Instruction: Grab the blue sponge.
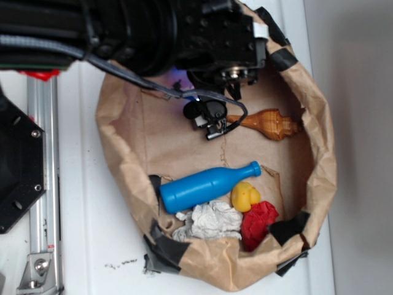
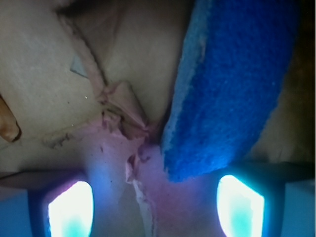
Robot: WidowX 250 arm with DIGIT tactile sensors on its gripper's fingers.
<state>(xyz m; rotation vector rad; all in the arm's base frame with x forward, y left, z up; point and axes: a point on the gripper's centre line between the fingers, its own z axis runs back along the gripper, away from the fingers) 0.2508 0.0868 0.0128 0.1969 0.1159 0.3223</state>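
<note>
Crumpled brown paper [image 2: 54, 64] lines the bag under the claw [image 2: 155, 207]. Its jaws stand spread, holding nothing. Ahead of them the blue sponge [image 2: 232, 84] lies tilted, its near corner just beside the right finger [image 2: 240, 205], its paler edge facing inward.

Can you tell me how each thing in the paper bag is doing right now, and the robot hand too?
blue sponge: leaning on the bag wall, just ahead of the hand, not grabbed.
hand: open, empty.
blue bottle: lying on its side.
yellow toy: beside the bottle's neck.
white crumpled cloth: bunched up below the bottle.
red cloth: crumpled.
wooden piece: lying flat.
paper bag: open, rim rolled down, taped.
</note>
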